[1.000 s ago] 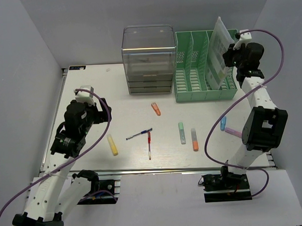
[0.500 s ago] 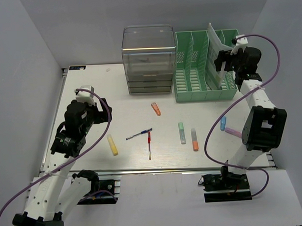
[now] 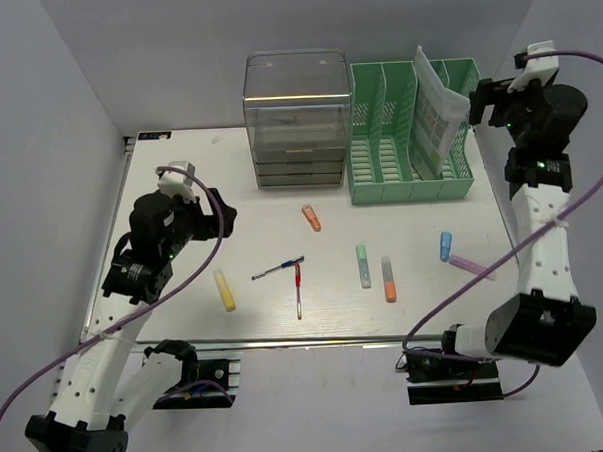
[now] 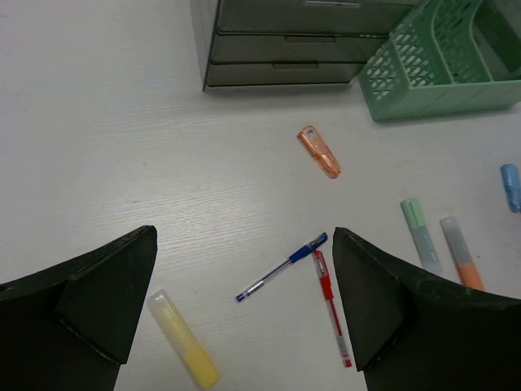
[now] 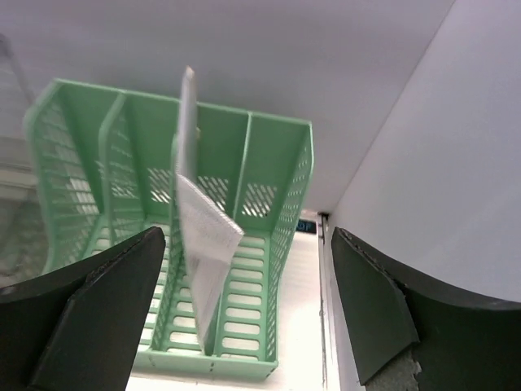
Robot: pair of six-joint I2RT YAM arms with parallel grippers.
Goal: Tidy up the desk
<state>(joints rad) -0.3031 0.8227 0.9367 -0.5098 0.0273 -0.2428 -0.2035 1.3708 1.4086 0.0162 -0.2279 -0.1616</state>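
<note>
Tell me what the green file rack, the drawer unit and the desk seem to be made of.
Green file rack: probably moulded plastic, matte, uniform mint with slotted walls.
Drawer unit: clear glossy plastic shell, see-through with reflections.
Desk: off-white matte top with faint grain, perhaps laminate; uncertain.

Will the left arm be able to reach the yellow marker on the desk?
Probably yes. The yellow marker lies alone on the desk, near the left arm, jaws open, nothing covering it.
</note>
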